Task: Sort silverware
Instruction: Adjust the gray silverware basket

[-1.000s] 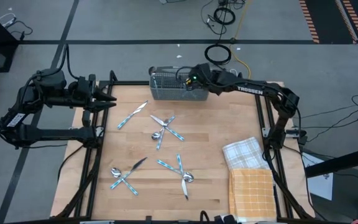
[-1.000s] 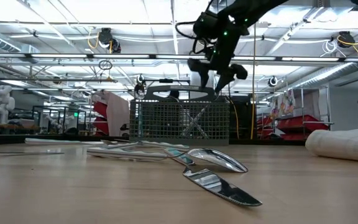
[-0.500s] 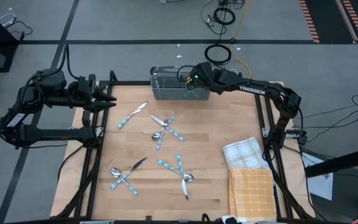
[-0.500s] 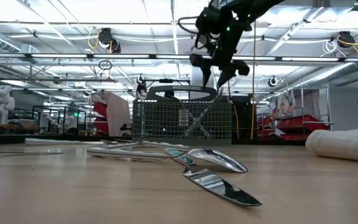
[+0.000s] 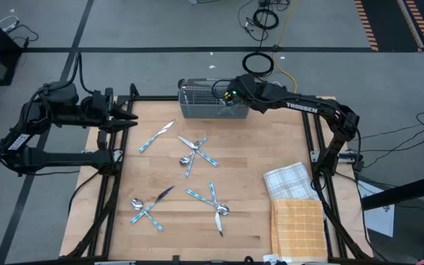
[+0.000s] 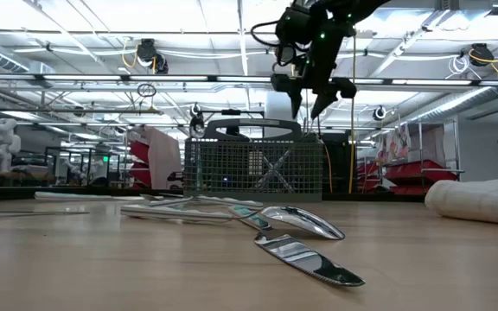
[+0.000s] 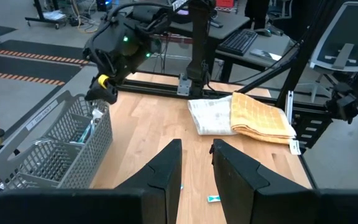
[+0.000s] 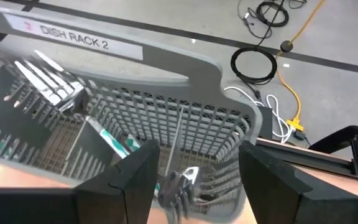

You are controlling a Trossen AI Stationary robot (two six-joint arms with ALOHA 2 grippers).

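Silverware with shiny metal heads and light blue patterned handles lies in crossed clusters across the middle of the wooden desk; some already stands in the grey wire-mesh caddy at the far edge. Thin, stiff, light and slippery, each piece is probably best pinched across its handle, clear of overlaps. The right gripper hangs above the caddy, fingers spread and empty. The left gripper waits at the left edge, fingers nearly together. Folded cloths crowd the near right corner; the middle is open.

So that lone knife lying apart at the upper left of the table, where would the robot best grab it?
Probably by the blue handle, coming straight down from above: the knife lies flat and alone, nothing crossing it, and the left gripper waits nearby.
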